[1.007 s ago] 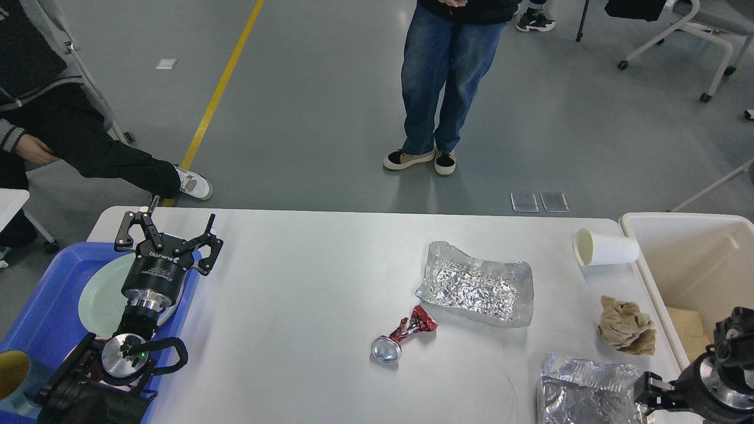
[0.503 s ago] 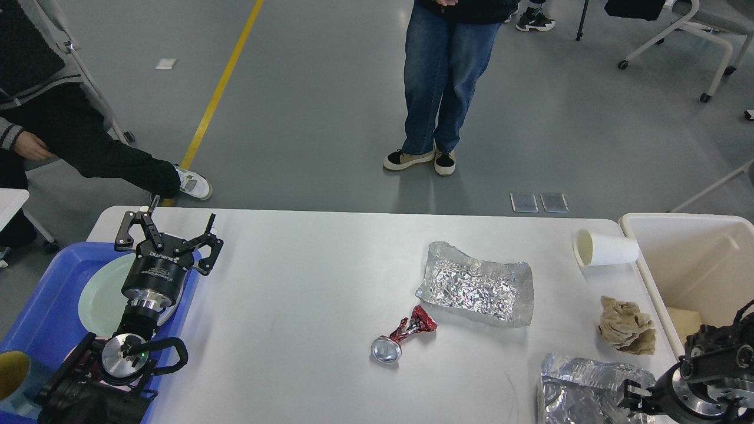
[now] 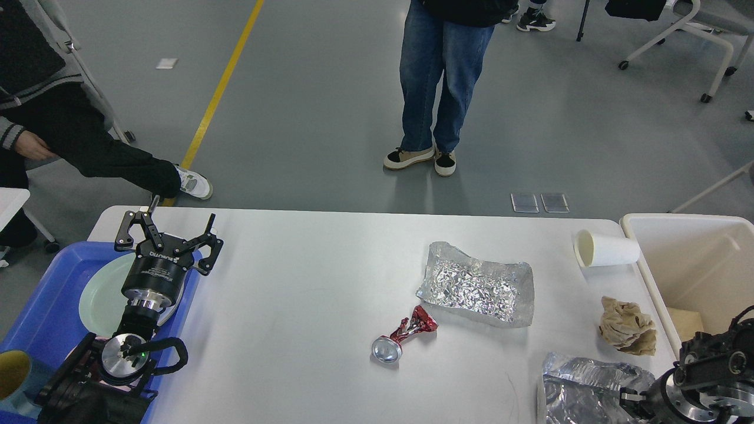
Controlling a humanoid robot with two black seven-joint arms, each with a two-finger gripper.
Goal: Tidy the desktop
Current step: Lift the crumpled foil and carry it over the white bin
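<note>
Grey floor (image 3: 330,106), yellow floor line (image 3: 219,88), white wheeled chair (image 3: 683,35), standing person in jeans (image 3: 439,76)

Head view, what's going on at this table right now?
A two-armed robot is clearing litter off the desktop. Its right hand is low at the near right corner, by a crumpled foil sheet; whether it grips it can't be told. The left hand hangs open above the blue tray, holding nothing. Still lying out: a crushed red can, a flat foil bag, a tipped paper cup and a brown paper wad. The cream bin stands at the right.
</note>
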